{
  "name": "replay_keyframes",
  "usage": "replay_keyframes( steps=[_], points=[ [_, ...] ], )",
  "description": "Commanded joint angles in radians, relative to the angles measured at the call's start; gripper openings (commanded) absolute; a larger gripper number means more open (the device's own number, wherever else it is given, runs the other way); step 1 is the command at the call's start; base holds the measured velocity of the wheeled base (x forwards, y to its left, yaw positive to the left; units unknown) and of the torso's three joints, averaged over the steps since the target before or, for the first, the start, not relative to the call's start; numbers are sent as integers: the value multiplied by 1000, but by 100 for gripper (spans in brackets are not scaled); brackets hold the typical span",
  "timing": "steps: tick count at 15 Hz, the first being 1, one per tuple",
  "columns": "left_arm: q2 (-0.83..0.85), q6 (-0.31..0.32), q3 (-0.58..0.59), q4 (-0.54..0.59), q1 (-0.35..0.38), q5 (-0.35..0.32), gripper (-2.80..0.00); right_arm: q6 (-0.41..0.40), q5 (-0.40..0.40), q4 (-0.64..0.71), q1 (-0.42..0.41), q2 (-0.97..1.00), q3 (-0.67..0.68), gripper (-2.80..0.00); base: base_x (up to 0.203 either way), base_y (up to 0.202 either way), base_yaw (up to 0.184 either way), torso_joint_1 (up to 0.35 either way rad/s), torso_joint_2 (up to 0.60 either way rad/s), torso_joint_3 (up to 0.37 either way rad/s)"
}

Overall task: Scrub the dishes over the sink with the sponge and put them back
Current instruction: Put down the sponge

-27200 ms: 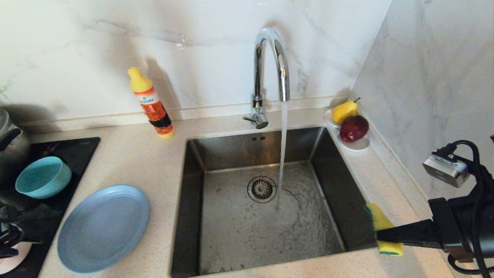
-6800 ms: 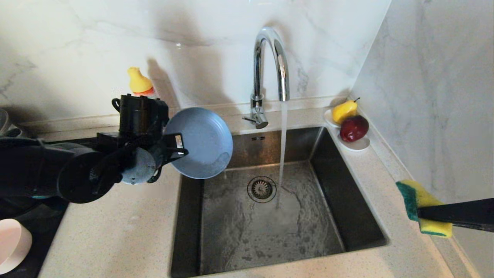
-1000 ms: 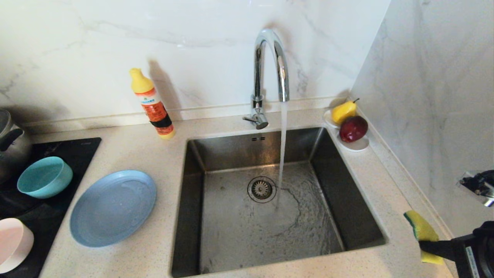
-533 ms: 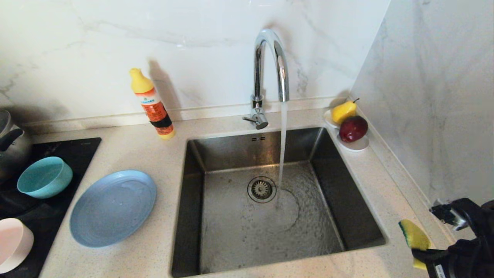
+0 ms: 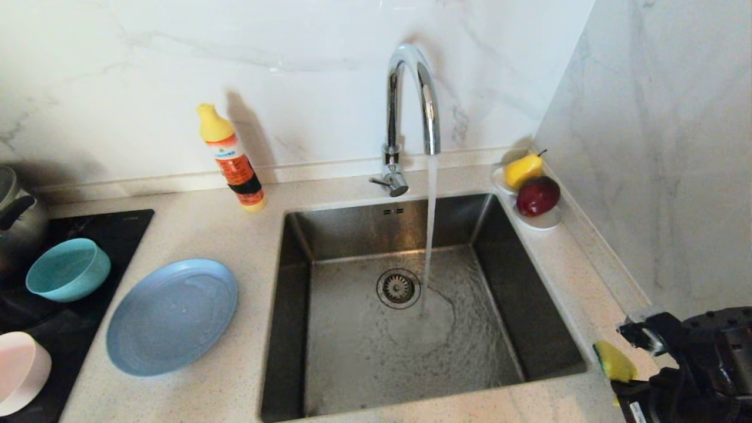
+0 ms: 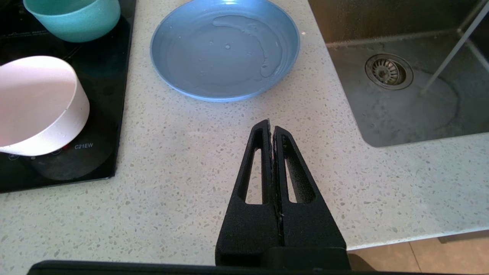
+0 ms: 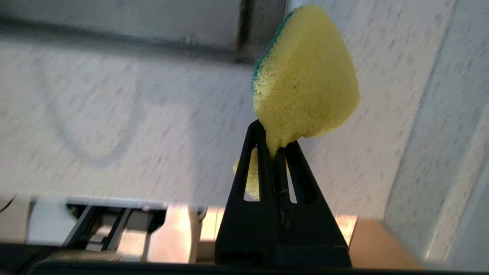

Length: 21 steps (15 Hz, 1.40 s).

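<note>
The blue-grey plate (image 5: 171,317) (image 6: 224,49) lies wet on the counter left of the sink (image 5: 517,282). A teal bowl (image 5: 68,269) (image 6: 72,17) and a pale pink bowl (image 5: 20,370) (image 6: 38,103) sit on the black hob. My right gripper (image 5: 620,386) (image 7: 272,139) is low at the counter's front right corner, shut on the yellow sponge (image 5: 614,361) (image 7: 305,80), whose green face shows at one edge. My left gripper (image 6: 272,128) hangs shut and empty over the counter's front, short of the plate.
The chrome tap (image 5: 411,106) runs water into the basin beside the drain strainer (image 5: 398,288). An orange bottle (image 5: 232,158) stands at the back wall. A white dish with pear and apple (image 5: 531,188) sits back right, a steel pot (image 5: 17,217) far left.
My right arm has sunk and pulled back toward the front right corner, carrying the sponge lower and a little left. The plate, earlier held over the sink, lies on the counter.
</note>
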Motion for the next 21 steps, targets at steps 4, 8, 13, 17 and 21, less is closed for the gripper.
replay_keyframes(
  steps=[4,8,13,17,21],
  points=[
    [1,0,0,1,0,0,-280,-35,-2,-71,-60,108,13,-280,0,0,0,0,0,0],
    [1,0,0,1,0,0,-280,-63,-2,-121,-75,151,8,-280,0,0,0,0,0,0],
    [1,0,0,-1,1,0,-280,-66,-2,-130,-76,174,-24,-280,0,0,0,0,0,0],
    [1,0,0,1,0,0,-280,-86,-2,-130,-76,183,-45,-280,0,0,0,0,0,0],
    [1,0,0,0,0,0,-280,-89,-3,-130,-76,188,-44,-280,0,0,0,0,0,0]
  ],
)
